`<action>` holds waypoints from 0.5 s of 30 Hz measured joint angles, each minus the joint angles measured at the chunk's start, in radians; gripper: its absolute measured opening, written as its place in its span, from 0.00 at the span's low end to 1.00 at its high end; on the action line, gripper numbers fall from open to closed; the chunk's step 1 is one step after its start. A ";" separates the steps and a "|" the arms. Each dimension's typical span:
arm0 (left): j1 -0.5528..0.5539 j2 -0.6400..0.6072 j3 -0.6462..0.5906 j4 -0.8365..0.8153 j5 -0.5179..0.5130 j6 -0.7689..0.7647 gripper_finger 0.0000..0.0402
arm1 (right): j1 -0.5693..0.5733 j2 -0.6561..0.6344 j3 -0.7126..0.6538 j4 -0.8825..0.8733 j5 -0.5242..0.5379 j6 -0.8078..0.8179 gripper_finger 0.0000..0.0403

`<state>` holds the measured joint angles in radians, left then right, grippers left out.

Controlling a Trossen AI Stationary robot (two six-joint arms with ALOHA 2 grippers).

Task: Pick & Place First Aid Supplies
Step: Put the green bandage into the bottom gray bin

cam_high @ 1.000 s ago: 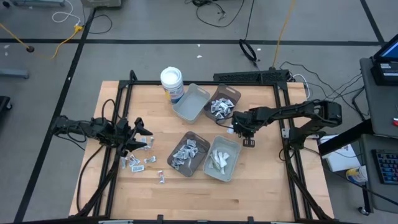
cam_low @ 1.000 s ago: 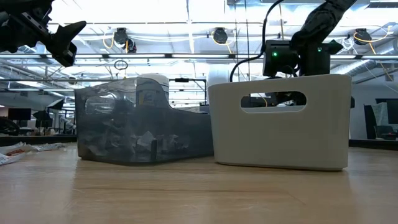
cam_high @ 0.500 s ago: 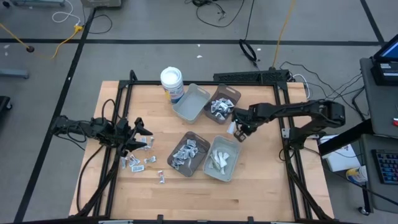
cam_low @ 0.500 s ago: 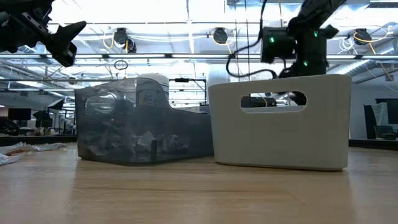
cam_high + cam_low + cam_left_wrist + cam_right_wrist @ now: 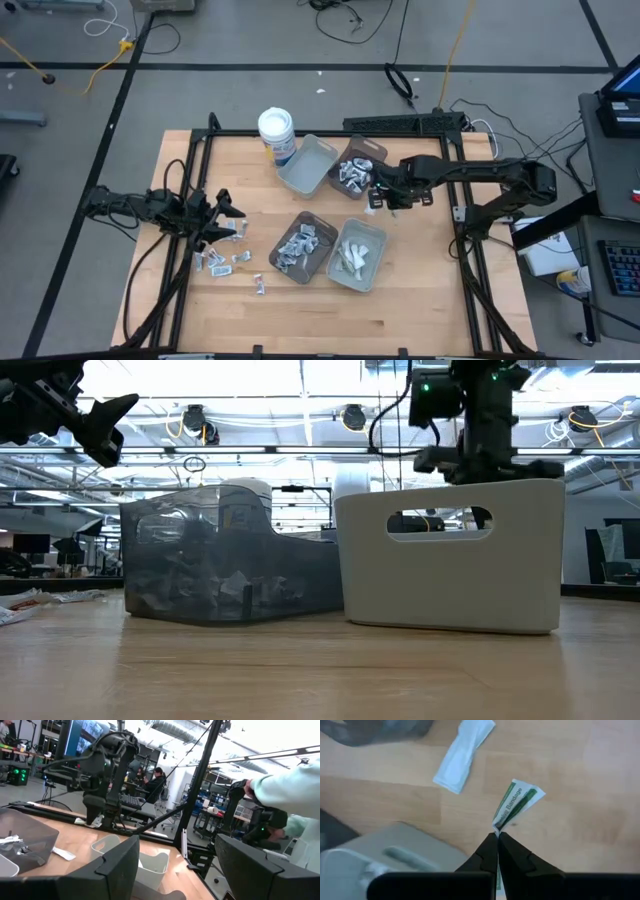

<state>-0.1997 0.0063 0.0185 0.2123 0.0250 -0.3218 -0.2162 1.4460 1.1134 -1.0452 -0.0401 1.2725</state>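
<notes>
My right gripper (image 5: 375, 197) hangs over the bare wood between the brown tray (image 5: 357, 165) and the grey tray (image 5: 357, 255), pointing down and shut on a small white packet with green print (image 5: 517, 802), one of the first aid supplies. A plain white packet (image 5: 465, 752) lies flat on the table beyond it. More packets fill the brown tray and the dark tray (image 5: 303, 246), and several lie loose on the wood (image 5: 225, 258) at the left. My left gripper (image 5: 228, 205) waits open at the table's left edge, above those loose packets. My right gripper pinches the green-printed packet (image 5: 496, 827) near its middle between its two fingertips. The fingers come from above, pointing down. The packet sticks out past the fingertips, creased along its length, and hangs clear of the wood.
A white round tub (image 5: 277, 132) stands at the far side beside an empty grey tray (image 5: 307, 165). In the low view the pale tray (image 5: 450, 555) and the dark tray (image 5: 225, 560) fill the middle. A person's sleeve (image 5: 285, 785) shows beyond the table's right side.
My right gripper has risen from the table with the green-printed packet and has rolled about a quarter turn, drifting a little toward the brown tray. The packet is now lifted clear of the wood.
</notes>
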 joint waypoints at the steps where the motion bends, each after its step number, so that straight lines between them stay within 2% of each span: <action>1: 0.000 0.000 0.000 0.000 0.000 0.000 0.66 | 0.002 0.000 0.014 -0.009 -0.010 0.025 0.00; 7: 0.000 0.000 0.000 0.000 0.000 0.000 0.66 | 0.047 0.000 0.092 -0.041 -0.017 0.166 0.00; 15: 0.000 0.000 0.000 0.000 0.000 0.000 0.66 | 0.200 0.076 0.184 -0.029 -0.004 0.289 0.00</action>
<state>-0.1997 0.0063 0.0185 0.2124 0.0250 -0.3218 -0.0167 1.5220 1.2970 -1.0744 -0.0442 1.5618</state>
